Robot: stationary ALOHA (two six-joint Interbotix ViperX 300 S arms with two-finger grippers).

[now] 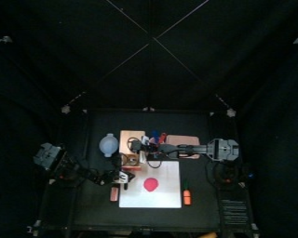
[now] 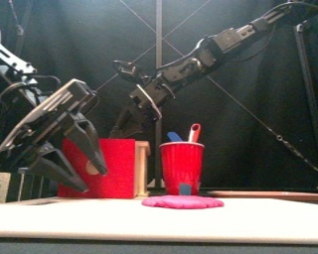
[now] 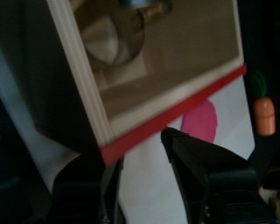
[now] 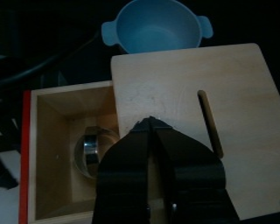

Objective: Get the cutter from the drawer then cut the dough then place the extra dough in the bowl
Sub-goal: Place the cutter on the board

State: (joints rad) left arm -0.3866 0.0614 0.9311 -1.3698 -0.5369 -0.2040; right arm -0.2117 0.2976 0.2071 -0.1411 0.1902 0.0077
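Two risks: the right gripper [image 4: 154, 131] hangs over the cutter [image 4: 98, 149], which lies in the open drawer [image 4: 55, 114] at frame left. Its jaws seem pinched shut and empty, so it may shove the cutter. The left gripper [image 3: 140, 149], spread wide at the drawer's edge, could knock it askew.

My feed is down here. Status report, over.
Left hand open at the pale wooden box's red drawer front. Right hand shut over the open drawer. Round metal cutter lies inside, not lifted. Nothing blocking.

Left pincer [image 3: 140, 153] spread, right pincer [image 4: 153, 127] closed
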